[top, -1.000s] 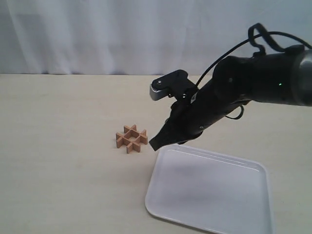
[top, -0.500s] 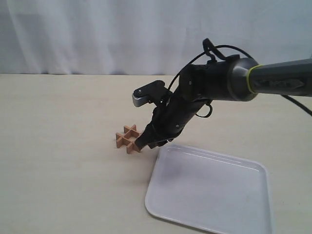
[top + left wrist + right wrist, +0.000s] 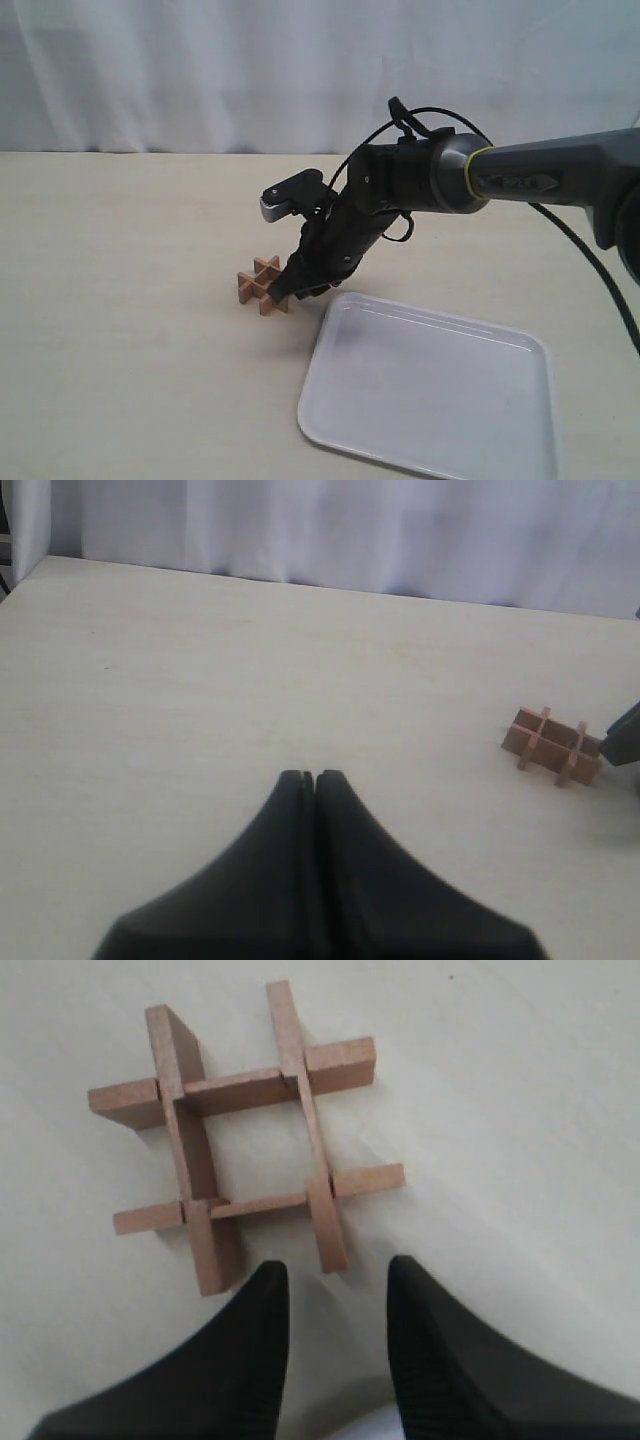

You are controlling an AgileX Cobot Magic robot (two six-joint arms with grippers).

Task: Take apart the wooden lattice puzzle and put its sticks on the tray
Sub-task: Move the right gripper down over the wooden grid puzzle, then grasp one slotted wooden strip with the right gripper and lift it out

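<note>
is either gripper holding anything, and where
Nothing is held. The right gripper is open at the edge of the wooden lattice puzzle; the left gripper is shut, empty.

Glossy black arm [image 3: 430,180], yellow-green ring [image 3: 470,178], trailing black cable [image 3: 581,252], grey-capped wrist block [image 3: 290,192], tapered matte jaws.

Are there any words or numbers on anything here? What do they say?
Nothing here can be read as a word or a number.
Dark marking on the grey part of the right arm: too blurred to read.
Wooden lattice puzzle and tray: no writing shows on either.
</note>
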